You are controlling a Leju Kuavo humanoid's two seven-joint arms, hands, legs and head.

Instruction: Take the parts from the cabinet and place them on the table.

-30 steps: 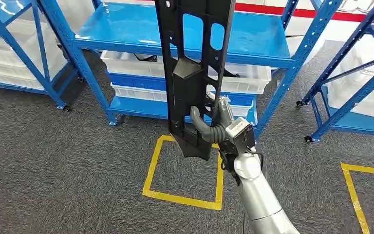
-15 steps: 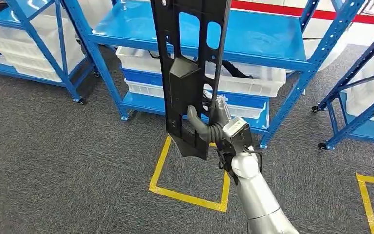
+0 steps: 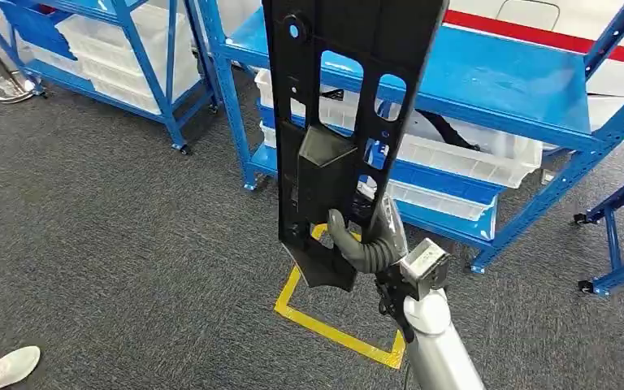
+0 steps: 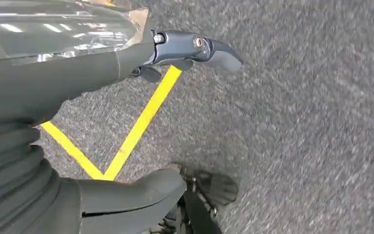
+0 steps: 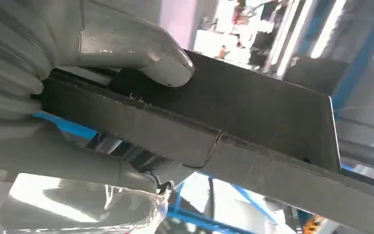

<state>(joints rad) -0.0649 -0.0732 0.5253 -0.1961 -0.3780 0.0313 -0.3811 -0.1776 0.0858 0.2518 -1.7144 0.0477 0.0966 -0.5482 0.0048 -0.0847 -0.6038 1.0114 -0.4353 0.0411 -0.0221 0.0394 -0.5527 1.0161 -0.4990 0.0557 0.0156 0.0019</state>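
Under blue shelf [image 3: 528, 81], white bins [image 3: 463, 154]

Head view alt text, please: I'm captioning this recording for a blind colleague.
The robot's right hand grips a long black plastic part near its lower end, holding it upright above grey carpet marked with a yellow tape square. Behind stand blue wheeled racks with white bins on the lower shelves; a white shoe shows at the bottom left corner.
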